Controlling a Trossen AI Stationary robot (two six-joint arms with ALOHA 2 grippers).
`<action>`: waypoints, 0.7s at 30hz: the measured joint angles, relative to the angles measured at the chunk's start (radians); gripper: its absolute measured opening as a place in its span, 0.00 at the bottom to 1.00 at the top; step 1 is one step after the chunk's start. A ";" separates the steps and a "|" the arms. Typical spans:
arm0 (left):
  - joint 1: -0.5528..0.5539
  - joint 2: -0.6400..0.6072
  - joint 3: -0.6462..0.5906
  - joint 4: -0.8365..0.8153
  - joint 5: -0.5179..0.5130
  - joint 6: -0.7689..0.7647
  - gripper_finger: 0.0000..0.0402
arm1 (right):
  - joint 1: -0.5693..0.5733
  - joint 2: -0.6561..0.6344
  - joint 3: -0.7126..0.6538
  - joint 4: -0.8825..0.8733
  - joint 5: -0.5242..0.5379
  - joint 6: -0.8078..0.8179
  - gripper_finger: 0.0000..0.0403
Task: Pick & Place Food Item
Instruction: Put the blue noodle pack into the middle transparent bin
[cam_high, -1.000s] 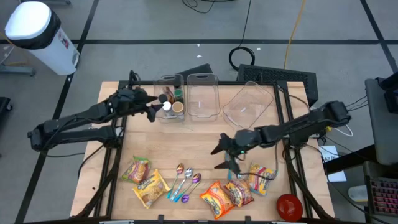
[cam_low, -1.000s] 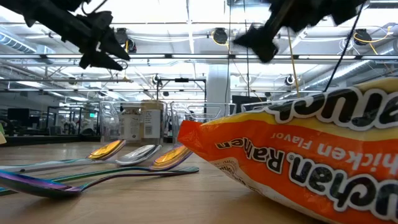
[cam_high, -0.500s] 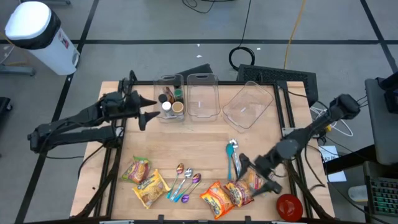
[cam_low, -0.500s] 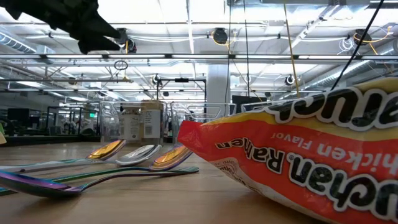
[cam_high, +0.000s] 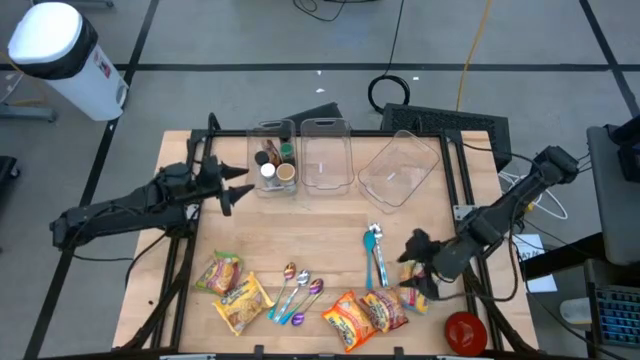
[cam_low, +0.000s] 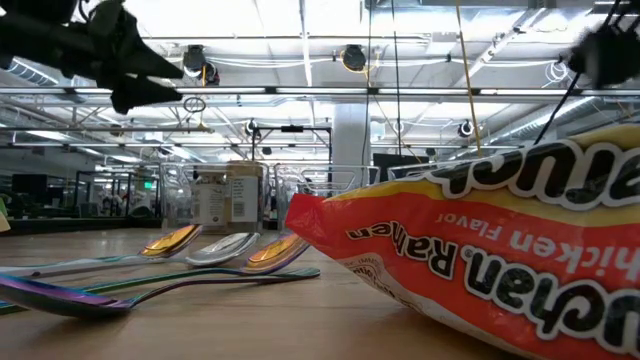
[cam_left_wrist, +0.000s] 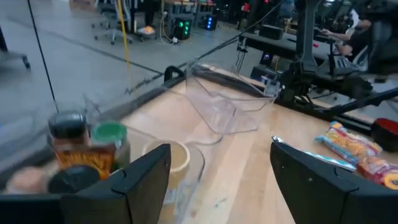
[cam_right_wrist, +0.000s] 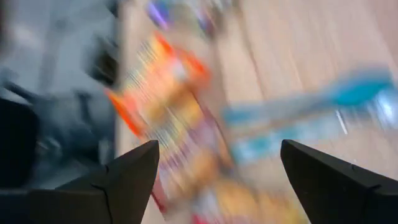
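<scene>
2 dark jointed arms, blunt black jaws.

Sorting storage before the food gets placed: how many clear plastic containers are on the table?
3, in a row along the far edge: left container holding jars and a cup, middle container empty, right container angled and empty.

Three bins (cam_high: 325, 152) line the table's (cam_high: 300, 230) far edge; noodle packs (cam_high: 365, 312) and spoons (cam_high: 296, 292) along the near edge.

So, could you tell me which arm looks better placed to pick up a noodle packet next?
The right. Its open gripper hovers right by the noodle packets at the table's near edge, while the left gripper, also open, sits far off beside the jar container.
</scene>
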 joint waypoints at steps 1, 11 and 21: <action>0.000 0.000 -0.006 0.000 0.000 -0.016 0.68 | 0.005 0.002 -0.001 -0.063 -0.014 0.044 0.82; 0.000 0.020 -0.018 0.002 -0.001 -0.084 0.72 | 0.022 0.048 -0.125 -0.152 -0.062 0.249 0.81; 0.000 0.020 -0.018 0.002 0.000 -0.086 0.69 | 0.023 0.112 -0.224 -0.058 -0.091 0.273 0.66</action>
